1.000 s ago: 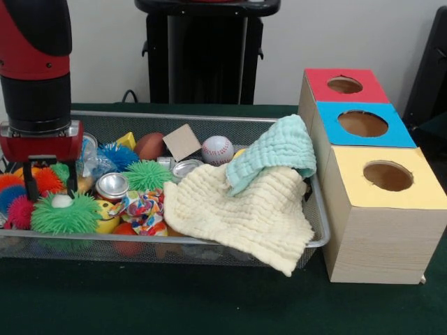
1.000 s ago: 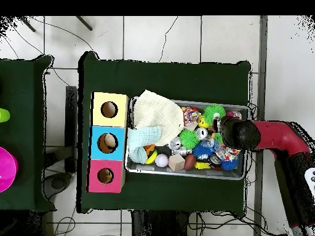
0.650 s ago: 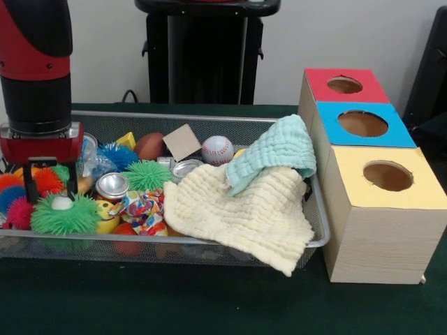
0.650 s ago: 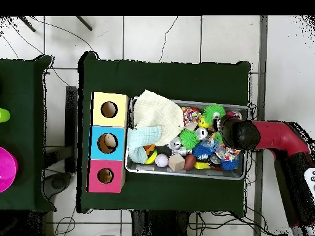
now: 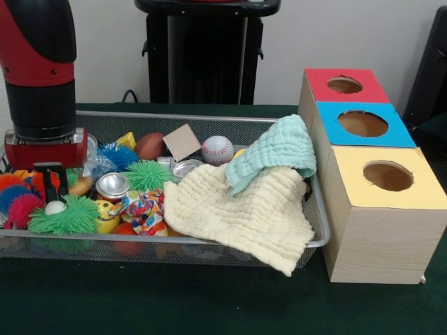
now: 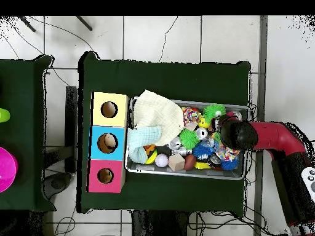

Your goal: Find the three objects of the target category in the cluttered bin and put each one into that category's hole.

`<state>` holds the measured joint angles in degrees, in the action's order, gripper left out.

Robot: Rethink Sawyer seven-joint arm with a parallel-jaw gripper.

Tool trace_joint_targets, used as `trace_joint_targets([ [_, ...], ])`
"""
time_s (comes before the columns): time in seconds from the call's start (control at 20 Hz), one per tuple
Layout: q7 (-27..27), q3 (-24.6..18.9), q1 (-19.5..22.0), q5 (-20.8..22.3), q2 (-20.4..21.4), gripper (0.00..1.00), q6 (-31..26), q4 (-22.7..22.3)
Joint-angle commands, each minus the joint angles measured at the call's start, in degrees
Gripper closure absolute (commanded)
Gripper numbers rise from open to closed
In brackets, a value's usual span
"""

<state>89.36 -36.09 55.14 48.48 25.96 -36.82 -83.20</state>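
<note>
My gripper hangs over the left end of the wire mesh bin. Its fingers are drawn close together on the white-tipped top of a green spiky ball at the bin's front left. Red, orange and blue spiky balls crowd beside it. A second green spiky ball and a blue one lie further in. In the overhead view the arm's wrist covers the gripper at the bin's right end. The sorting box has a red hole, a blue hole and a yellow hole.
A cream cloth drapes over the bin's right front rim, with a teal cloth on top. A baseball, wooden block, brown ball, metal can and patterned toy fill the middle.
The fingers, spread wide around the green spiky ball's top before, have come together on it. The wrist shifted slightly right and the ball sits lower.
</note>
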Motion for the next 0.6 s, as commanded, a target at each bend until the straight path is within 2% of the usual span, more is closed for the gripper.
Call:
trace_joint_targets([
  [0.05,-8.54,2.58,0.18,2.65,-3.59,1.0,-0.18,-2.82],
  [0.2,-4.51,4.65,-0.99,-0.3,-2.64,1.0,-4.7,-5.48],
  [0.3,-0.33,6.09,-1.46,-4.53,-2.1,1.0,-8.97,-8.97],
  [0.45,4.33,6.63,-0.76,-14.04,-1.54,1.0,-16.33,-14.93],
  [0.6,8.52,6.49,-0.06,-21.67,-0.7,1.0,-17.27,-20.64],
])
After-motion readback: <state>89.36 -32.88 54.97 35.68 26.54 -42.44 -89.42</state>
